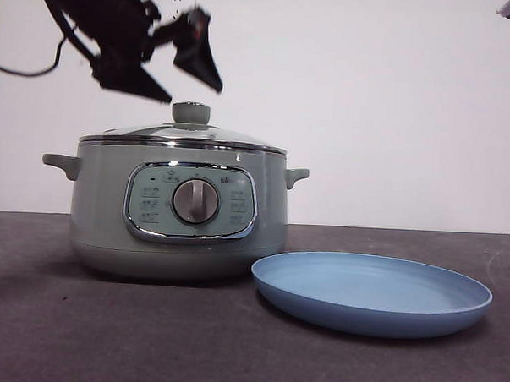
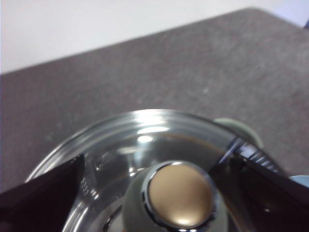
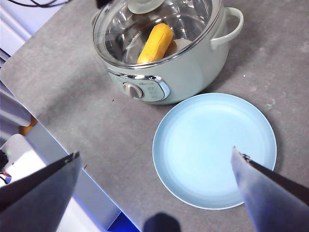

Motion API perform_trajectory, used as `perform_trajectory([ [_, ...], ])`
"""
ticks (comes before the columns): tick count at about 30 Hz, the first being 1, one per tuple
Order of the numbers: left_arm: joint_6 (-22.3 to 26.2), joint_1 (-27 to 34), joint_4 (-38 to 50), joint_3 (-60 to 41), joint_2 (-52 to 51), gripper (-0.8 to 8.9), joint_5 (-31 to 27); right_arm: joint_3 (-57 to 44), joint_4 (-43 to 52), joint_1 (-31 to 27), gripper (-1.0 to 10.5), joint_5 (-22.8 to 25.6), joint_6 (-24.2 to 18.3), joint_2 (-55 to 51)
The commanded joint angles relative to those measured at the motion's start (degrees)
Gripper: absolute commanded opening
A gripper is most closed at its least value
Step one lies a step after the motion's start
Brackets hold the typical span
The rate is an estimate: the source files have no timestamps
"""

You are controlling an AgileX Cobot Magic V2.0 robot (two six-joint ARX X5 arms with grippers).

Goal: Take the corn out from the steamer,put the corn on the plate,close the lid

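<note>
front view: left gripper (image 1: 163,68) hangs wide open and empty at the lid's (image 1: 183,138) 11 o'clock; the slick, breakable glass is probably best lifted by its knob (image 1: 191,113).

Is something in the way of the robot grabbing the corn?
Yes. The glass lid is on the steamer, covering the corn. The left gripper hovers open above the lid's knob. The plate sits bare.

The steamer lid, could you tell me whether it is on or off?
On: the lid sits flush on the steamer, corn visible beneath.
</note>
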Motion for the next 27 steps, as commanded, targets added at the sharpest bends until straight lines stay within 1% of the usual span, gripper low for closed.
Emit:
perform_trajectory([
  [1,0.68,-0.52,0.33,-0.22,1.4,5.02,-0.61,0.13,0.15,0.11,6.0,0.13,0.42,0.02],
  [6,0.7,-1.51,0.52,-0.22,2.91,5.01,-0.87,0.13,0.15,0.11,6.0,0.15,0.39,0.02],
  [10,0.63,-2.62,0.39,-0.22,3.06,4.88,-4.04,0.13,0.15,0.11,6.0,0.15,0.39,0.02],
  [11,0.57,-2.78,0.33,-0.22,3.06,4.47,-4.72,0.13,0.15,0.11,6.0,0.15,0.39,0.02],
  [12,0.07,-3.02,0.2,-0.22,3.06,3.82,-5.2,0.13,0.15,0.11,6.0,0.15,0.39,0.02],
  [13,-0.17,-3.06,-0.09,-0.22,3.06,2.77,-5.22,0.13,0.15,0.11,6.0,0.15,0.39,0.02],
  [14,-0.28,-3.06,-0.44,-0.22,3.06,2.03,-4.96,0.13,0.15,0.11,6.0,0.15,0.39,0.02],
  [16,-0.31,-3.13,-1.68,-0.22,3.06,0.9,-4.94,0.13,0.15,0.11,6.0,0.15,0.39,0.02],
  [23,-0.28,-3.39,-4.61,-0.24,3.06,0.76,-4.92,0.13,0.17,0.04,6.0,0.17,0.37,0.04],
  [25,-0.44,-3.48,-4.59,-0.22,3.06,0.03,-4.85,0.13,0.17,0.04,6.0,0.17,0.37,0.02],
  [27,-0.46,-3.5,-4.44,-0.22,3.06,-0.08,-4.76,0.13,0.17,0.04,6.0,0.17,0.37,0.02],
])
